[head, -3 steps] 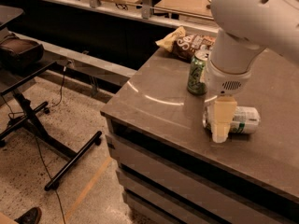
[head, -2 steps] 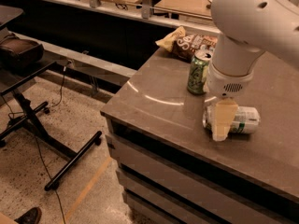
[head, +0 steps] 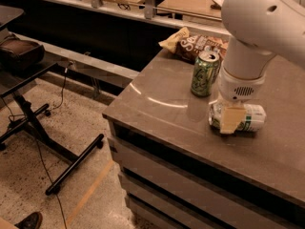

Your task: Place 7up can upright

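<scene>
The gripper [head: 232, 120] is down at the 7up can [head: 253, 118], its pale lower end crossing the near side of the can's body, and whether it is clamped on the can or merely set around it cannot be told from this angle (the far side of the can is hidden behind it). The 7up can lies on its side on the brown surface [head: 157, 109], towards the right, its silvery-white body running left to right with green print showing on the right part. Above the gripper rises the thick white arm [head: 259, 30], a round wrist with a small grille just over the can. Just to the left and a little further back, an all-green patterned can [head: 205, 74] stands upright with its silver top showing, near the 7up can but apart from it. Behind that can a crumpled chip bag [head: 191, 45] lies at the far edge of the surface. Below the surface's front edge are grey drawer fronts [head: 190, 187]. On the speckled floor to the left stand black stand legs [head: 52, 149] with a thin cable trailing by them, and a dark shoe [head: 28, 220] shows at the bottom corner.
</scene>
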### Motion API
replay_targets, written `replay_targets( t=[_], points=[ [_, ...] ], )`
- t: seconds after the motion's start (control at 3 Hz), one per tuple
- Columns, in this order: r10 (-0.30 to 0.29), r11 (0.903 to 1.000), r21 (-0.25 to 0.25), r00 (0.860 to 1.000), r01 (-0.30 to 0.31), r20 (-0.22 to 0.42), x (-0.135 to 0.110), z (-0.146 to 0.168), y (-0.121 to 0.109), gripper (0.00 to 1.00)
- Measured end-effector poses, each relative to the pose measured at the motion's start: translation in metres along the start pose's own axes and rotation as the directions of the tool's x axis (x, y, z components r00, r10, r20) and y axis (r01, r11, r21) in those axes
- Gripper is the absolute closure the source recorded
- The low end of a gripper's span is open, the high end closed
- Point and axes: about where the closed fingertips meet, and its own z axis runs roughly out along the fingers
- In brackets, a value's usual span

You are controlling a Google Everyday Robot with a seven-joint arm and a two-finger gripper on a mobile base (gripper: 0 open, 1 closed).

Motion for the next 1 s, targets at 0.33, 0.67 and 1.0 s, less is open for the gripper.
replay_targets(
  t=[0.33, 0.67, 1.0],
  points=[
    [0.017, 0.9997, -0.018, 1.000, -0.017, -0.004, 0.000, -0.005, -0.001, 0.69],
    [0.049, 0.9983, -0.036, 0.997, -0.047, 0.057, -0.001, -0.022, -0.006, 0.91],
    [0.079, 0.9968, -0.025, 0.974, -0.076, 0.214, -0.003, -0.049, -0.013, 1.00]
  ],
)
